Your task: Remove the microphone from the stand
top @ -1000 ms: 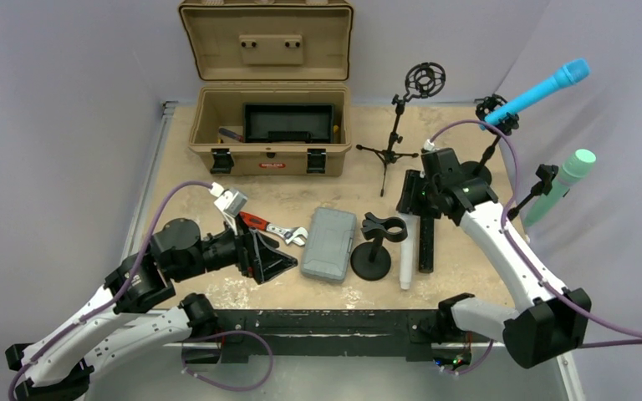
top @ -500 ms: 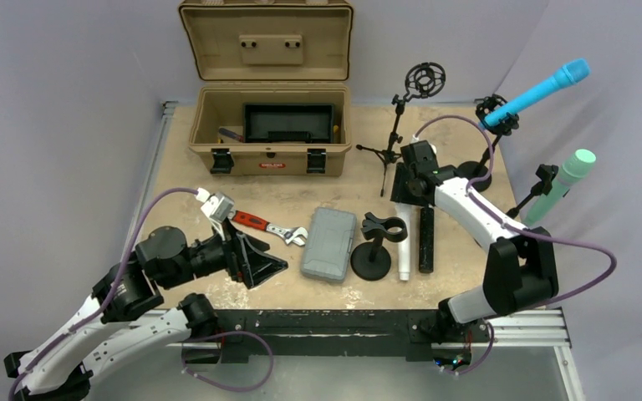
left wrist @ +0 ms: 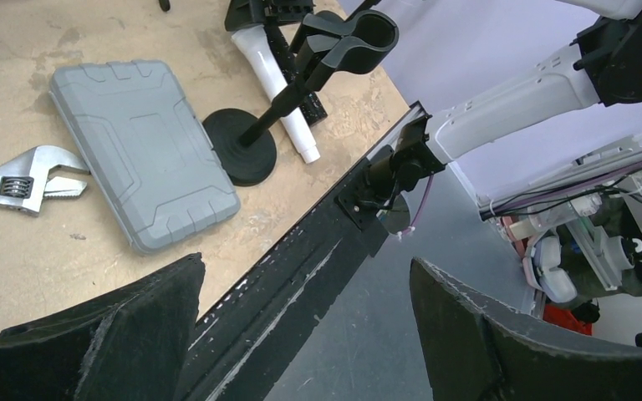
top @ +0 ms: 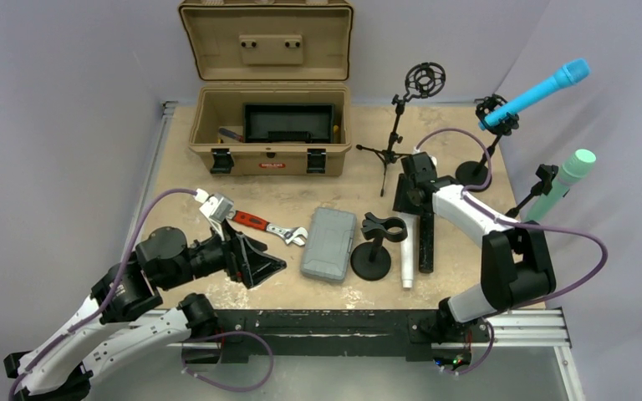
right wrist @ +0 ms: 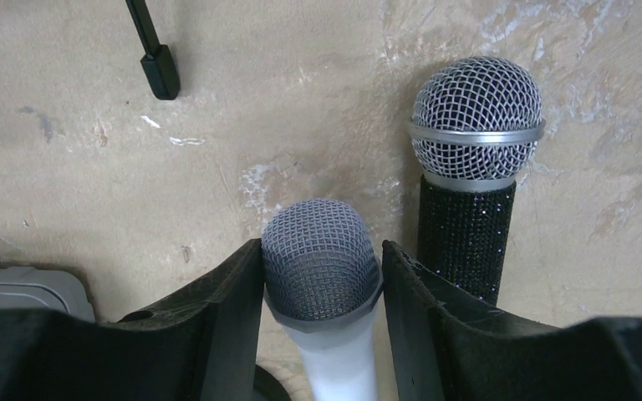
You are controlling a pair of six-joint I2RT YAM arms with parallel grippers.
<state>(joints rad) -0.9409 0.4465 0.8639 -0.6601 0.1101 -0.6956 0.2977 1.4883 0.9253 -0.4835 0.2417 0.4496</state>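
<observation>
A white microphone [top: 406, 255] with a grey mesh head [right wrist: 322, 255] lies flat on the table beside a black glitter microphone [top: 425, 242], which also shows in the right wrist view [right wrist: 472, 167]. My right gripper [top: 409, 203] is low over the table, its jaws [right wrist: 322, 247] pressed to both sides of the white microphone's head. An empty black stand [top: 374, 244] with an open clip stands just left of them. A blue microphone [top: 539, 90] and a green microphone [top: 562, 184] sit in stands at the right. My left gripper [top: 269, 266] is open and empty [left wrist: 305, 261] over the table's front edge.
A grey case [top: 329, 243] and a red-handled wrench [top: 272, 227] lie left of the empty stand. An open tan toolbox [top: 269, 125] stands at the back. A tripod stand with a shock mount [top: 397, 125] stands behind my right gripper.
My right arm has folded back and its gripper has come down holding the head of the white microphone. My left gripper has drawn back slightly to the left. The other microphones have not moved.
</observation>
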